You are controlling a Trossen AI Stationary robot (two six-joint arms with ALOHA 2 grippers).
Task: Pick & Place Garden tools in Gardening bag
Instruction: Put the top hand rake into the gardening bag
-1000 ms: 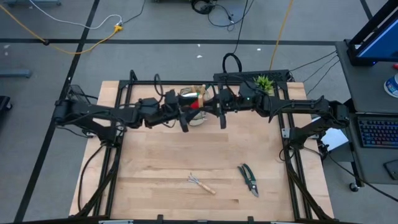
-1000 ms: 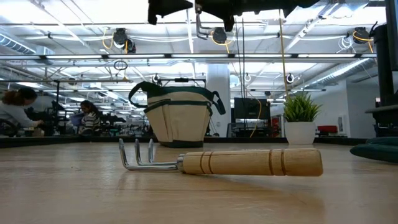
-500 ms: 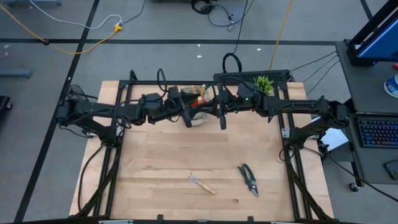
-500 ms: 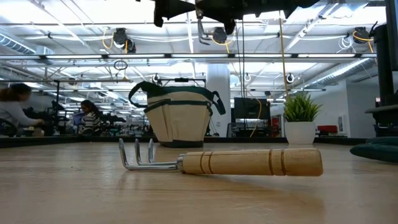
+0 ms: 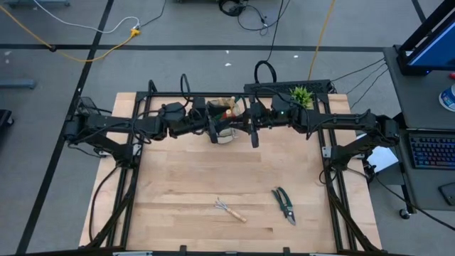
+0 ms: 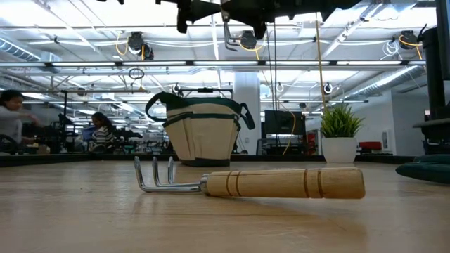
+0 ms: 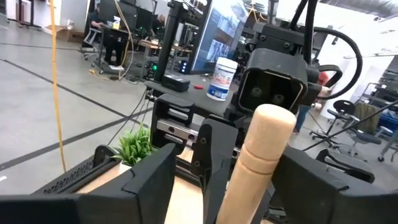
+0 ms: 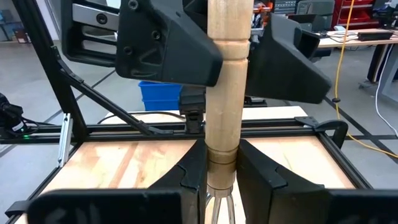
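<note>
Workshop table, rear: a wooden-handled tool (image 8: pixel 227 81) is clamped upright in the right gripper (image 8: pixel 222 171) and flanked, apparently untouched, by the parted left gripper (image 7: pixel 233 180). With the gardening bag (image 6: pixel 204 133) placed below both, a handover to the left gripper is called for.

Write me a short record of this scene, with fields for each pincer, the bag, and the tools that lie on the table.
left pincer: open, one finger on each side of the wooden handle
right pincer: shut on the wooden handle
bag: upright at the far side of the table, below both pincers
plant: beside the bag
on table: rake and shears, near the front, apart
</note>
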